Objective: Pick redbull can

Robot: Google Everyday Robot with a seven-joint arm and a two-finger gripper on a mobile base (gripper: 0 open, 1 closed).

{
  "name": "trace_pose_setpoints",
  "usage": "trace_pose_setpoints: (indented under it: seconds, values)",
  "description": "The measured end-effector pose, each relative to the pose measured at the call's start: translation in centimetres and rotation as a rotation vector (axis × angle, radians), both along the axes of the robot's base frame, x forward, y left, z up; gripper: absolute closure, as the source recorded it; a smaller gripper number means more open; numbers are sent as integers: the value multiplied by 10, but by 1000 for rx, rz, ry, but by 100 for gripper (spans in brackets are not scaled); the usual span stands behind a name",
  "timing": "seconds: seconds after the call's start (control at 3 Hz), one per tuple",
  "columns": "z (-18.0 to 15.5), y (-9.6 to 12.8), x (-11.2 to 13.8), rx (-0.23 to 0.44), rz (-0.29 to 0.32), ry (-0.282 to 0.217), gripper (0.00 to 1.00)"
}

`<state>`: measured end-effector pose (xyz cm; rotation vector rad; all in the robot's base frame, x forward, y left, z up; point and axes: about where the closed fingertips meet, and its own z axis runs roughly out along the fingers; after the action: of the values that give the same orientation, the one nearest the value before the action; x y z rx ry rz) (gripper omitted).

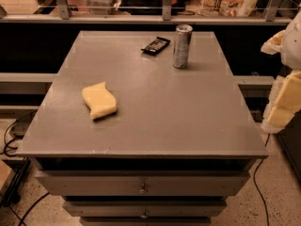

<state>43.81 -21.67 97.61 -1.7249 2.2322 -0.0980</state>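
Note:
The redbull can (182,46) is a tall slim silver-grey can with a shiny round top. It stands upright near the far edge of the grey table top (155,102), right of the middle. My gripper (285,95) shows as white and pale yellow parts at the right edge of the view. It is beyond the table's right side, well to the right of the can and nearer than it, and touches nothing on the table.
A flat black wrapped bar (155,45) lies just left of the can. A yellow sponge (99,100) lies on the left half of the table. Drawers (143,187) sit below the front edge. A railing (164,13) runs behind. Cables (14,140) lie on the floor at left.

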Motion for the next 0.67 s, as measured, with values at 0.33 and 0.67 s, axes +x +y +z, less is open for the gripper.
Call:
trace_pose_setpoints:
  seconds: [0.33, 0.67]
  values:
    - [0, 0, 0, 0, 0, 0, 0]
    - [2, 0, 1, 10, 2, -10, 0]
